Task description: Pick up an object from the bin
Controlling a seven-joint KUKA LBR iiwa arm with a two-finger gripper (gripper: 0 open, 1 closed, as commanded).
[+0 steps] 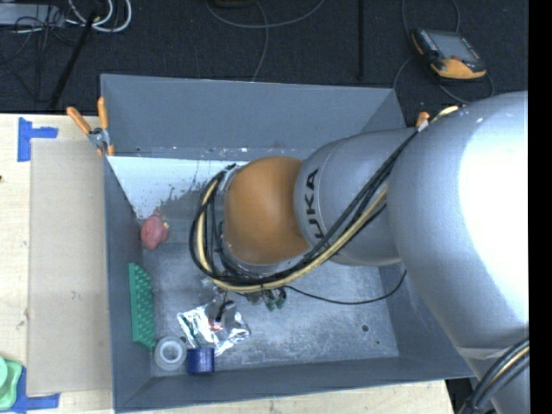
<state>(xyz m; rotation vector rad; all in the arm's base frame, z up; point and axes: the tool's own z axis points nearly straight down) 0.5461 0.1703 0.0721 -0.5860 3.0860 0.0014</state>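
Since the orange wrist cover (259,210) hides most of the hand (220,307), can't tell if it's wide or narrow. Just below it lies one crumpled silver wrapper (211,328) with red marks, lower left in the bin (259,110). One each: pink lump (155,231), green ridged strip (141,304), clear tape roll (170,352), blue cap (200,360). Arm (448,231) reads "UKA".
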